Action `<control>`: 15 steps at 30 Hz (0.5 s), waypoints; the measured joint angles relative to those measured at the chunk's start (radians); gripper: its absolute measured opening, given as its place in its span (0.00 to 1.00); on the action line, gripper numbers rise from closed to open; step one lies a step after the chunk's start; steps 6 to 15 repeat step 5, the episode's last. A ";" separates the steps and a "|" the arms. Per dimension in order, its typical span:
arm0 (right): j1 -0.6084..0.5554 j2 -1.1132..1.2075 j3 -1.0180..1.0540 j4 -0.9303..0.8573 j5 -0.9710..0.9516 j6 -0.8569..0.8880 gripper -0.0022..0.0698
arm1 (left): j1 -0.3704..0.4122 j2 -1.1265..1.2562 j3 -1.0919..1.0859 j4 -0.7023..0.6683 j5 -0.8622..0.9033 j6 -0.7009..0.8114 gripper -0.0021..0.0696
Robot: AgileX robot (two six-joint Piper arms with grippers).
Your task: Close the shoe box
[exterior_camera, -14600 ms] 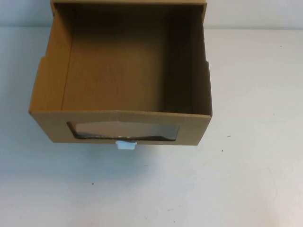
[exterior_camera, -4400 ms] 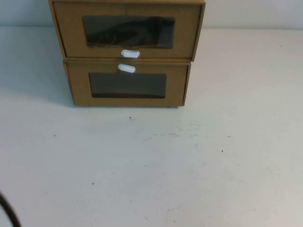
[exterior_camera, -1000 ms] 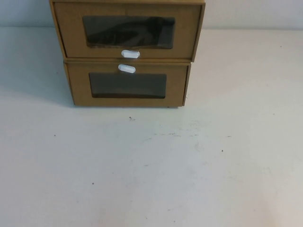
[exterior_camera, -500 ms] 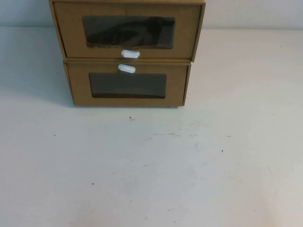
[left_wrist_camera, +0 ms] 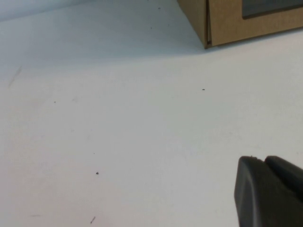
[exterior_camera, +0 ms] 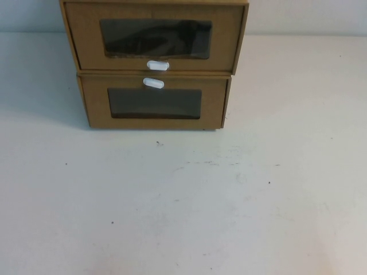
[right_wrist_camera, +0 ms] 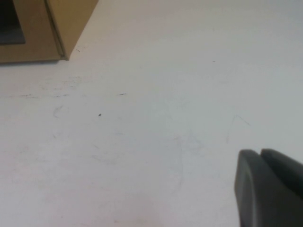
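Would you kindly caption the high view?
Closed brown cardboard shoe box stacked on an alike box; neither left nor right gripper visible.

White scuffed table (exterior_camera: 229,200) under a pale wall (exterior_camera: 304,16).

No readable text, label, brand or number on any surface.

Two brown boxes stacked: the shoe box (exterior_camera: 153,43) on the lower box (exterior_camera: 153,103); two white tabs.
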 joint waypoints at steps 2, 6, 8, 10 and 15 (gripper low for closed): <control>0.000 0.000 0.000 0.000 0.000 0.000 0.01 | 0.000 0.000 0.000 0.000 0.000 0.000 0.02; 0.000 0.000 0.000 0.000 0.000 0.000 0.01 | 0.000 0.000 0.000 0.000 0.000 0.000 0.02; 0.000 0.000 0.000 0.000 0.000 0.000 0.01 | 0.000 0.000 0.000 0.000 0.000 0.000 0.02; 0.000 0.000 0.000 0.000 0.000 0.000 0.01 | 0.000 0.000 0.000 0.000 0.000 0.000 0.02; 0.000 0.000 0.000 0.000 0.000 0.000 0.01 | 0.000 0.000 0.000 0.000 0.000 0.000 0.02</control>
